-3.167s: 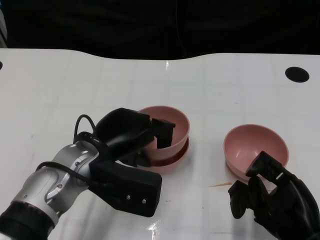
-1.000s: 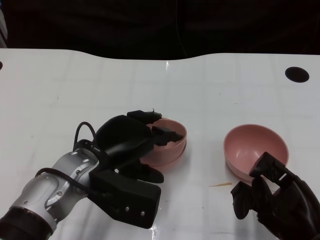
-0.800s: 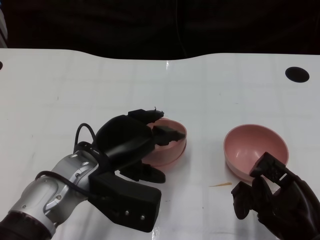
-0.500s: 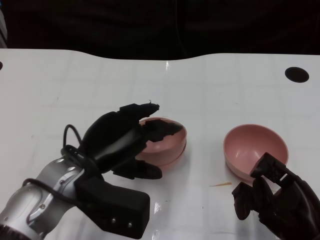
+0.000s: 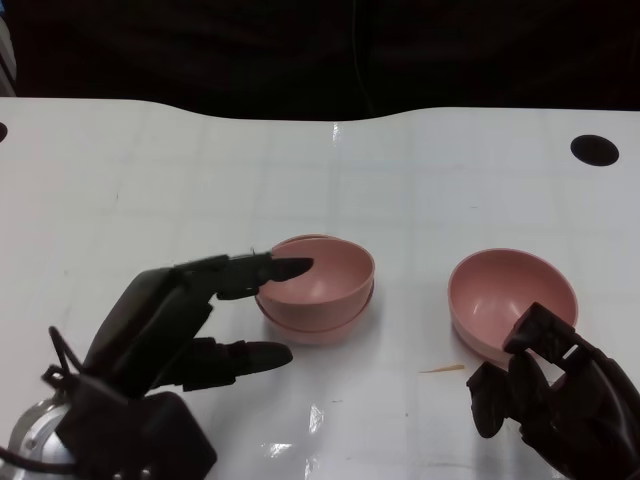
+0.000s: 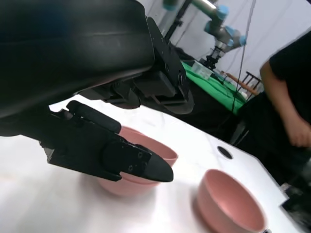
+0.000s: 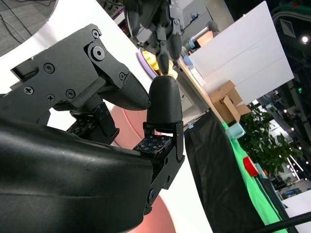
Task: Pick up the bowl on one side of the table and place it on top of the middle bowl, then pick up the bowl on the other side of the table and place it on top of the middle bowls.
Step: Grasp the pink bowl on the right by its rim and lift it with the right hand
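Observation:
Two pink bowls (image 5: pixel 318 285) sit nested in the middle of the white table, also seen in the left wrist view as the stacked bowls (image 6: pixel 163 153). My left hand (image 5: pixel 185 320) hovers just left of the stack, fingers spread, holding nothing; one fingertip (image 5: pixel 290 267) reaches to the stack's near-left rim. A single pink bowl (image 5: pixel 510 295) stands to the right, showing in the left wrist view as the lone bowl (image 6: pixel 228 204). My right hand (image 5: pixel 545 400) is at this bowl's near edge, fingers closed, one fingertip by the rim. In the right wrist view, pink of the bowl (image 7: pixel 127 116) shows behind the fingers.
A black round hole (image 5: pixel 594 149) lies in the table at the far right. A small tan sliver (image 5: pixel 440 370) lies on the table between the bowls, near the front. The table's far edge (image 5: pixel 300 108) meets darkness. A person (image 6: pixel 289 92) stands beside the table.
The left hand set its bowl into the middle bowl, let go, and drew back toward the near left with fingers spread. The right hand has barely moved.

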`<state>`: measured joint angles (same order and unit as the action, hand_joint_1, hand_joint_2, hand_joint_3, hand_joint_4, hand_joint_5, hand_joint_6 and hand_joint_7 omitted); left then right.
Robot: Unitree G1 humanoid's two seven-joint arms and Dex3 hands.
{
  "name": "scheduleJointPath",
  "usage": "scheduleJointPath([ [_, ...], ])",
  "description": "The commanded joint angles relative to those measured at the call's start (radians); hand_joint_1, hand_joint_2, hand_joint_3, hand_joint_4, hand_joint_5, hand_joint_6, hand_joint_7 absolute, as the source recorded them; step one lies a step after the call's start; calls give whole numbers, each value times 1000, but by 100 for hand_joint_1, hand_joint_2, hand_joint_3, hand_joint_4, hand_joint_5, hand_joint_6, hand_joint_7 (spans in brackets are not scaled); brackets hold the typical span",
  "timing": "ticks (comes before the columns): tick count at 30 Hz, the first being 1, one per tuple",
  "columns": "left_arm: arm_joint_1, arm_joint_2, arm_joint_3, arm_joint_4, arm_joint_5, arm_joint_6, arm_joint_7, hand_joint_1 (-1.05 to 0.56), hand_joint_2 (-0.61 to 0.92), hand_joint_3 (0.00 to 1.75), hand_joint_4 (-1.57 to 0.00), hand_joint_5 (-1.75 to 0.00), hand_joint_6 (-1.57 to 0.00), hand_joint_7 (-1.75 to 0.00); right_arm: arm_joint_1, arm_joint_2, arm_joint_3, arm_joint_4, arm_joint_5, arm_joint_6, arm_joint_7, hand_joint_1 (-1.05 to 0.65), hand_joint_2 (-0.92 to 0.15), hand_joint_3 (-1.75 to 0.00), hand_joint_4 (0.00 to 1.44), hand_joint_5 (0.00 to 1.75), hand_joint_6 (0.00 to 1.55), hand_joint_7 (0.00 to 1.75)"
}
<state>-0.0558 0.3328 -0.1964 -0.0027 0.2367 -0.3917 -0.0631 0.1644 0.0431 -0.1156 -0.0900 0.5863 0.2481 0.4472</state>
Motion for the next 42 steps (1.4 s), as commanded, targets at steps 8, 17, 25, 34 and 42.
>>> scheduleJointPath([
  [8,162,-31,157,-182,-536,299,-255,-27,92,27,-74,-28,-74,-5,-5,-17,-15,6,10,2,6,1,-60,-125,95,175,66,175],
  [17,234,-72,261,-263,-746,557,-256,7,85,87,-38,-173,-36,-145,-16,-29,-25,15,17,13,14,-1,-60,-124,94,175,66,175],
  [25,265,-55,337,-341,-791,754,-220,19,89,116,-68,-175,-50,-174,-16,-22,-18,31,-44,-90,20,1,-60,-121,94,175,65,175],
  [34,311,-22,383,-456,-801,933,-188,25,92,124,-77,-175,-57,-175,-45,29,-14,219,-415,-726,-122,0,-63,-111,84,168,69,146],
  [42,312,-39,414,-499,-824,1008,-170,27,92,132,-75,-175,-55,-175,-77,-151,-27,245,-1170,-1044,-540,-49,-91,-41,58,19,72,5],
])
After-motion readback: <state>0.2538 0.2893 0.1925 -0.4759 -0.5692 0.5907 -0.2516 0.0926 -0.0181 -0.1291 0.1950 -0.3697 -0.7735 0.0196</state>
